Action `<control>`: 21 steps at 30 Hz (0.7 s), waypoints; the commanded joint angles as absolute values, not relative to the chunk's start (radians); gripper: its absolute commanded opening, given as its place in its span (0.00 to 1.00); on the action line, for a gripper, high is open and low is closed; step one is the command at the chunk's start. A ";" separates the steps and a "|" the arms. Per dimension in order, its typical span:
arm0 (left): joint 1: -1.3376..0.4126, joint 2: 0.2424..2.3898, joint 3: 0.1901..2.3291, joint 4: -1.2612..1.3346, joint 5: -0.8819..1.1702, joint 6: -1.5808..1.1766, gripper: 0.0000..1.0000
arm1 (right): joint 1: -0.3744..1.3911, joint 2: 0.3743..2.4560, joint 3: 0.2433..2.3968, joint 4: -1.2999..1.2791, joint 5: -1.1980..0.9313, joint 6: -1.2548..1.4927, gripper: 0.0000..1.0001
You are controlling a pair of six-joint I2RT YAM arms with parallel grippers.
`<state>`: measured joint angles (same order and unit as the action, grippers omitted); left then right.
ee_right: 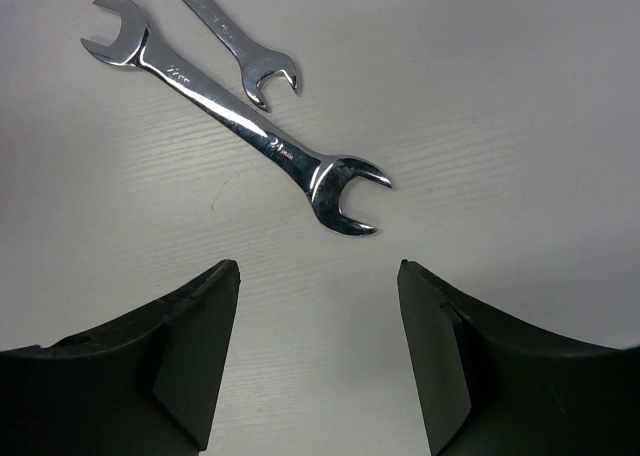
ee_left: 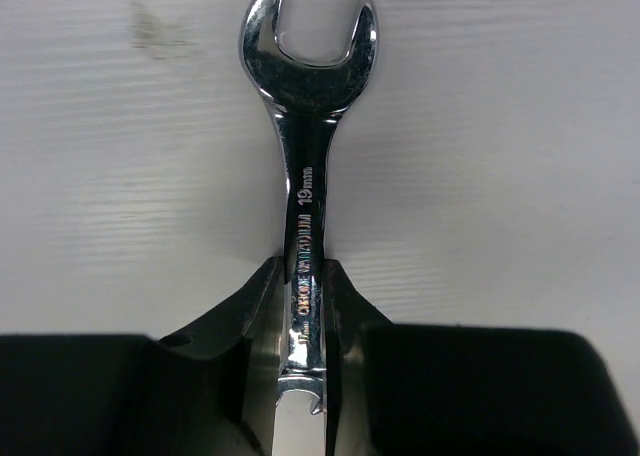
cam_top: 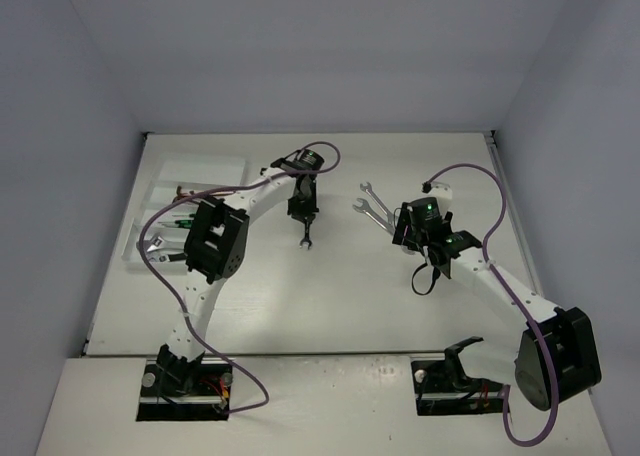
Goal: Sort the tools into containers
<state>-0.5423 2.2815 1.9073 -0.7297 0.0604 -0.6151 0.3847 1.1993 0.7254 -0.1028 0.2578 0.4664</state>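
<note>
Wrench [ee_left: 303,176] in left gripper [ee_left: 302,273], two more wrenches [ee_right: 240,126] before right gripper [ee_right: 318,271]

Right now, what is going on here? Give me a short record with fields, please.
left tool: closed on the shaft of a silver 19 mm open-end wrench
right tool: open, poised over two silver wrenches, gripping neither
larger wrench: lies flat, open jaws at both ends
smaller wrench: lies close beside it, partly out of the wrist view
white tray: far left, green-handled screwdriver already inside

Tray [cam_top: 205,168] far left, one wrench [ee_left: 300,176] centre, two wrenches [cam_top: 372,212] right
</note>
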 commanded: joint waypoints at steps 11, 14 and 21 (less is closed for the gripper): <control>-0.386 2.026 1.836 -0.657 0.127 -0.606 0.00 | 0.377 1.206 0.752 -0.094 0.269 0.452 0.62; -0.361 2.014 1.829 -0.639 0.133 -0.616 0.00 | 0.377 1.201 0.748 -0.094 0.269 0.453 0.62; -0.280 1.952 1.787 -0.568 0.121 -0.685 0.00 | 0.377 1.204 0.755 -0.094 0.263 0.454 0.62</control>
